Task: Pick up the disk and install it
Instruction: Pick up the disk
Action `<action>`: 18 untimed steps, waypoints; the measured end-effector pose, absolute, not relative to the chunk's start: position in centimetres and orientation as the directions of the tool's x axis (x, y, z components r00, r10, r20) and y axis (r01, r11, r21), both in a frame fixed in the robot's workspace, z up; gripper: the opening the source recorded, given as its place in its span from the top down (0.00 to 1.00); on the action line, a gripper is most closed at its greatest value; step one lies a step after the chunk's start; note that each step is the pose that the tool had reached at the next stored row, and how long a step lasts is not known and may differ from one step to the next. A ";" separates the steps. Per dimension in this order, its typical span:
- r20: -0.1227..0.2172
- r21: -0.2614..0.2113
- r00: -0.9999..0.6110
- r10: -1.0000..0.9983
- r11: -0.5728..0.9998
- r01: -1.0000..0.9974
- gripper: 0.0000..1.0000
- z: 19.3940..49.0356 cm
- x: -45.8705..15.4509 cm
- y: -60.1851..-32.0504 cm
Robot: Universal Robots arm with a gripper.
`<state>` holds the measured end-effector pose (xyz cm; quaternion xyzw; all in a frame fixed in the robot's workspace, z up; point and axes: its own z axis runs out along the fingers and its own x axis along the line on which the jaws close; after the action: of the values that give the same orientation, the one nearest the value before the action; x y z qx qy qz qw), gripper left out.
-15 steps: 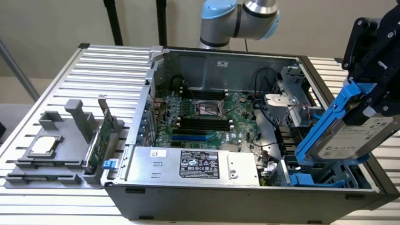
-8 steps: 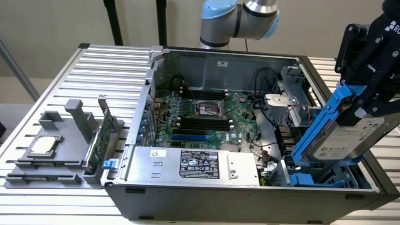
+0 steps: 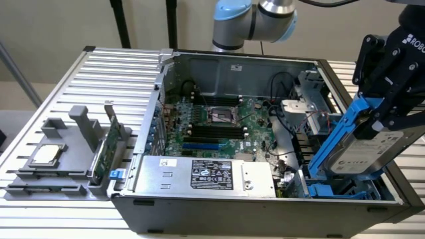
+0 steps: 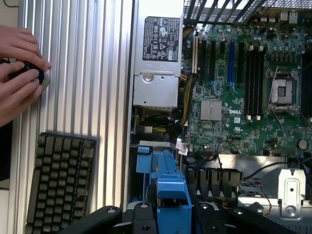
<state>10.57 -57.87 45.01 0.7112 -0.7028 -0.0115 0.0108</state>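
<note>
The disk (image 3: 364, 150), a silver-grey drive with a white label in a bright blue carrier frame, hangs tilted at the exterior view's right. It is over the front right corner of the open computer case (image 3: 265, 211). My gripper (image 3: 386, 115) is shut on its upper end. The disk's lower end reaches down toward the blue drive bay (image 3: 332, 190) inside the case. In the wrist view the carrier's blue edge (image 4: 169, 187) runs between my gripper's (image 4: 170, 222) black fingers, above the bay.
Inside the case lie the motherboard (image 3: 219, 124), a silver power supply (image 3: 199, 174) and cables beside the bay. A grey fixture (image 3: 63, 164) on the exterior view's left holds a silver chip (image 3: 47, 154) and a green card (image 3: 106, 149). A person's hands (image 4: 19, 68) and a keyboard (image 4: 58, 180) are beside the case.
</note>
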 end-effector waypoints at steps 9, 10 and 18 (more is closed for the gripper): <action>-0.001 0.050 0.001 -1.000 -0.001 -0.999 0.67 44.6 11.2 -57.9; -0.001 0.050 0.001 -1.000 -0.001 -0.999 0.67 44.5 11.2 -57.9; -0.001 0.054 -0.001 -1.000 0.001 -0.999 0.67 44.1 11.2 -57.9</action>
<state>11.24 -57.89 44.15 0.7064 -0.7073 -0.0196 0.0186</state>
